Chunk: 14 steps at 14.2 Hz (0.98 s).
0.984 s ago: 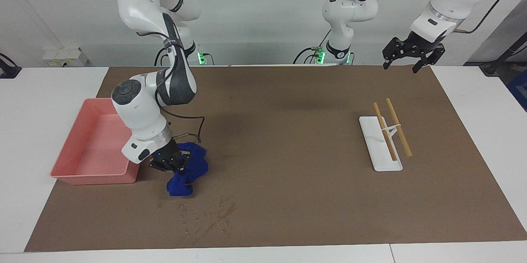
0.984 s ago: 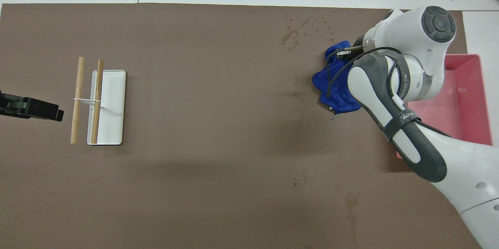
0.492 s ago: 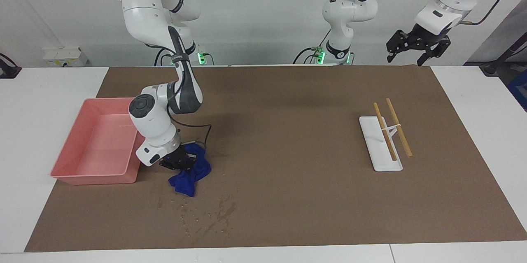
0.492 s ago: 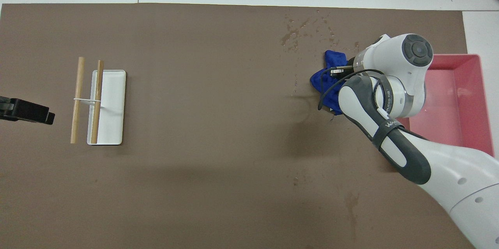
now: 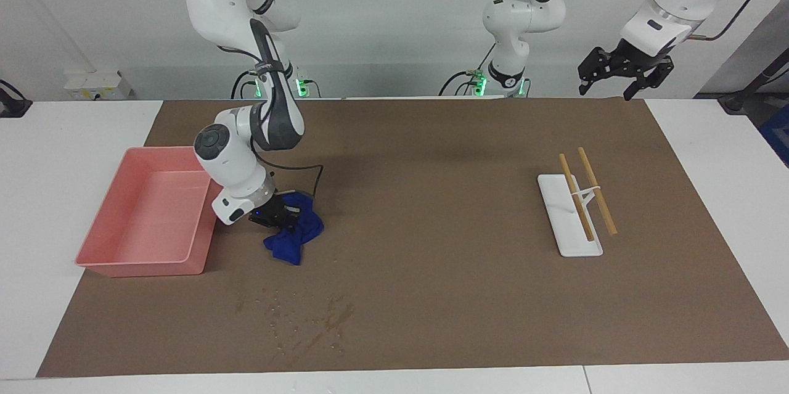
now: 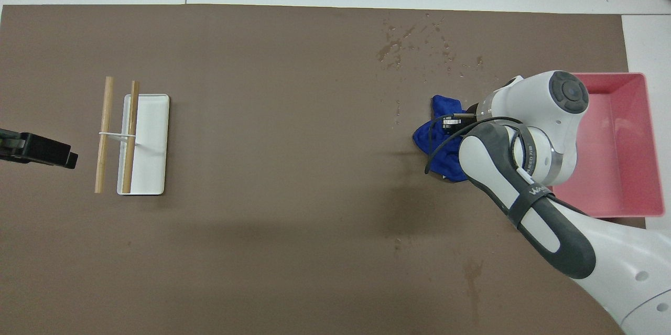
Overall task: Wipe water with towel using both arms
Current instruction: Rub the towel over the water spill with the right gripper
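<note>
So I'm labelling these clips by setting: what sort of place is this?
Probably a robotics lab: two white arms bolted at a white table, a brown mat as workspace, props like a pink tray and blue towel.

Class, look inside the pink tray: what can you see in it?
The pink tray shows only bare floor; the right gripper's arm covers its corner nearest the towel.

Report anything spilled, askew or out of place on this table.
Water is splashed as dark specks and streaks on the brown mat, farther from the robots than the towel. The right tool holds the crumpled towel beside the pink tray, not on the spill.
</note>
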Each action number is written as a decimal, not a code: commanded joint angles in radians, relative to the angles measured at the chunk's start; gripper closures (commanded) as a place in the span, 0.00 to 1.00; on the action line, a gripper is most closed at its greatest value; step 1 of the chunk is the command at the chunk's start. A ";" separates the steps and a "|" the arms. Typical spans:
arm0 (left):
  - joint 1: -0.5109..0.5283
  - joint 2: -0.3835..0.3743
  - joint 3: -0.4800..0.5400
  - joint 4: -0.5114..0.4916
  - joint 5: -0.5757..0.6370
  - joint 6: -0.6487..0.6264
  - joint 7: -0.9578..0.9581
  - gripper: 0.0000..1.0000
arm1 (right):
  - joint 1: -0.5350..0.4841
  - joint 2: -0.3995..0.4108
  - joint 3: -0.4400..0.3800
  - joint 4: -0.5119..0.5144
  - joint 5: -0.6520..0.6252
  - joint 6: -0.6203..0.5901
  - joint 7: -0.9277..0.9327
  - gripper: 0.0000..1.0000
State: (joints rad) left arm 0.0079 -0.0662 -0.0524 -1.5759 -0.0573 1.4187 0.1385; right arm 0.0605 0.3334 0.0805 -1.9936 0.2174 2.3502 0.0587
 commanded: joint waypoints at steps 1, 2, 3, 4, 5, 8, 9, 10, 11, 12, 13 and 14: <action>0.011 -0.006 -0.012 -0.006 0.013 -0.009 0.001 0.00 | -0.002 -0.100 0.005 -0.180 0.014 -0.015 0.009 1.00; 0.012 -0.006 -0.012 -0.006 0.013 -0.009 0.000 0.00 | -0.002 -0.144 0.005 -0.226 0.014 -0.017 0.009 1.00; 0.012 -0.007 -0.012 -0.006 0.013 -0.009 0.001 0.00 | -0.004 -0.183 0.005 -0.266 0.014 -0.022 0.003 1.00; 0.012 -0.006 -0.012 -0.006 0.013 -0.009 0.001 0.00 | -0.010 -0.209 0.004 -0.284 0.014 -0.043 -0.002 1.00; 0.012 -0.006 -0.012 -0.006 0.013 -0.009 0.001 0.00 | -0.013 -0.227 0.004 -0.286 0.014 -0.075 -0.002 1.00; 0.012 -0.007 -0.012 -0.006 0.013 -0.009 0.001 0.00 | -0.005 -0.249 0.004 -0.226 0.014 -0.143 0.010 1.00; 0.012 -0.006 -0.012 -0.006 0.013 -0.009 0.000 0.00 | -0.005 -0.258 0.002 -0.168 0.014 -0.232 0.010 1.00; 0.012 -0.006 -0.012 -0.006 0.013 -0.009 0.001 0.00 | -0.013 -0.263 -0.001 -0.098 0.011 -0.335 0.009 1.00; 0.012 -0.006 -0.012 -0.006 0.013 -0.009 0.000 0.00 | -0.019 -0.273 -0.007 -0.027 -0.002 -0.427 0.003 1.00; 0.012 -0.006 -0.012 -0.006 0.013 -0.009 0.001 0.00 | -0.037 -0.275 -0.010 0.042 -0.012 -0.513 -0.002 1.00; 0.012 -0.006 -0.012 -0.006 0.013 -0.009 0.001 0.00 | -0.059 -0.278 -0.008 0.099 -0.038 -0.581 -0.003 1.00; 0.012 -0.006 -0.012 -0.006 0.013 -0.009 0.001 0.00 | -0.070 -0.284 -0.007 0.142 -0.061 -0.633 -0.007 1.00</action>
State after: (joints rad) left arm 0.0079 -0.0662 -0.0536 -1.5759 -0.0573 1.4186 0.1385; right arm 0.0280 0.0498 0.0682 -1.9552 0.1939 1.8272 0.0589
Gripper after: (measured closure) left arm 0.000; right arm 0.903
